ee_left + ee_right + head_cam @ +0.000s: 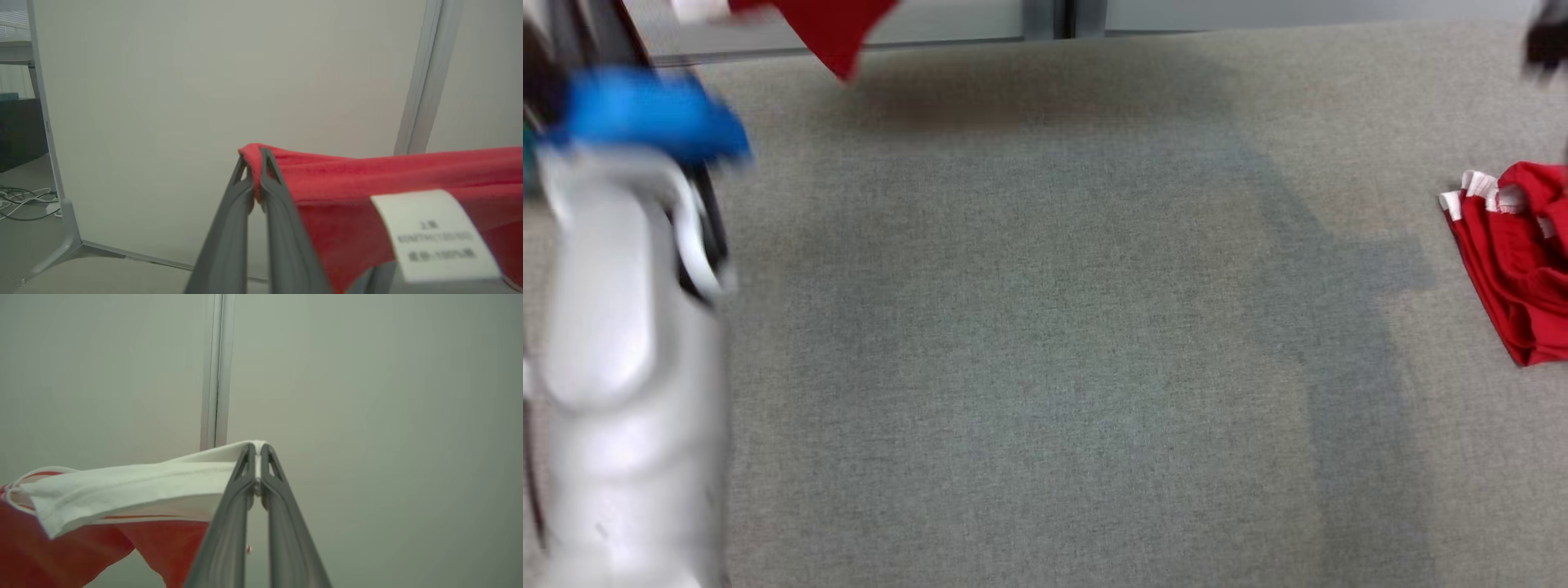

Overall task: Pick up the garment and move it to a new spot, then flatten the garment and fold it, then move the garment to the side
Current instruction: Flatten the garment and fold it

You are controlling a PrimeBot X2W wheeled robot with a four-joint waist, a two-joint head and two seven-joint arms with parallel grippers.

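**Item:** garment [367,179], red cloth with a white band and a white care label [433,234].

**Location:** we find it held up in the air between both hands, off the grey bench [1045,343]. In the head view one red corner hangs at the top edge, over the bench's far side.

**Left hand** [255,163]: fingers pinched together on a folded red edge.

**Right hand** [257,451]: fingers pinched together on the white band.

**Handling, as we judge it:** light, soft and limp. It sags between the two grips and will not keep a shape by itself. So thin a pinch could slip under a hard pull.

**Where to hold:** we would take the stitched hems or the band, where the cloth is doubled, with the hands well apart so it hangs flat.

**Also listed:** a second red garment [1515,261] with white trim, bunched at the bench's right edge.
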